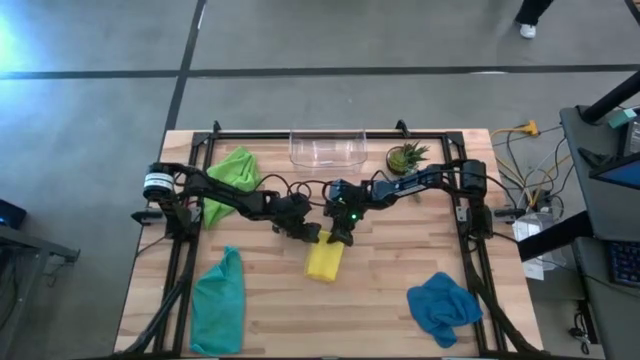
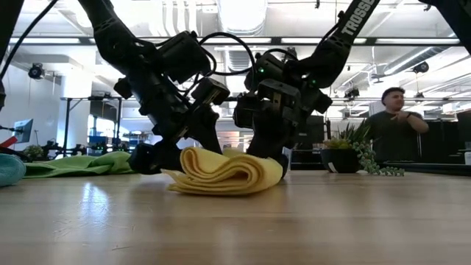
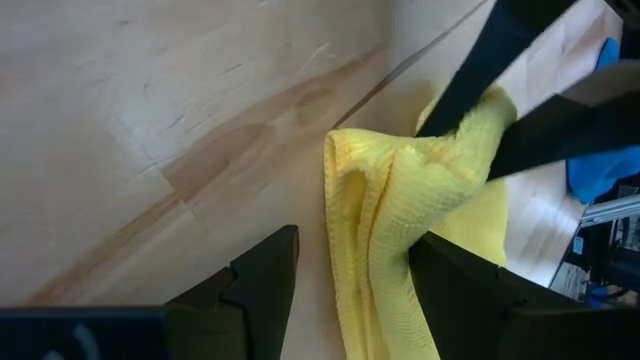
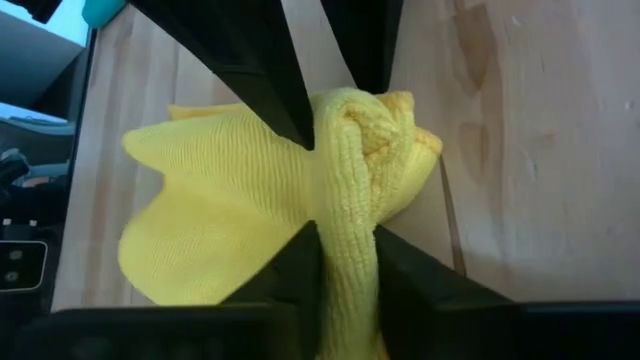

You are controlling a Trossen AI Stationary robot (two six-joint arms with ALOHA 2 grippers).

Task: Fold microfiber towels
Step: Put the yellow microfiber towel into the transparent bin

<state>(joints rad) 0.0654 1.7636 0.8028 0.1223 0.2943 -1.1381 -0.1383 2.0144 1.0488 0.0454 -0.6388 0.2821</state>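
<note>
The yellow towel [image 1: 323, 260] lies folded in several layers on the table's middle [image 2: 224, 173]. My right gripper [image 1: 343, 236] is shut on its far end. My left gripper [image 1: 300, 234] stands open at the same end, its fingers astride the towel's folded edge [image 3: 375, 250]. The lime green towel [image 1: 232, 170] lies crumpled at the far left. At the near left the teal towel [image 1: 218, 295] lies on the table. The blue towel [image 1: 443, 303] lies at the near right. My left gripper has the inner side of one finger [image 3: 450, 285] against the towel's folded edge [image 3: 395, 265]; the other finger stands clear on bare wood. My right gripper pinches a bunched ridge of several layers [image 4: 348, 200] at the towel's far end between its two fingers. The fingers [image 4: 300, 265] slant down from the far right. The towel rests on the table below them.
A clear plastic bin [image 1: 327, 147] and a small potted plant [image 1: 405, 157] stand at the far edge. A black frame [image 1: 470, 230] runs along the table's sides. A person [image 2: 394, 121] stands beyond the table. Bare wood lies in front of the yellow towel.
</note>
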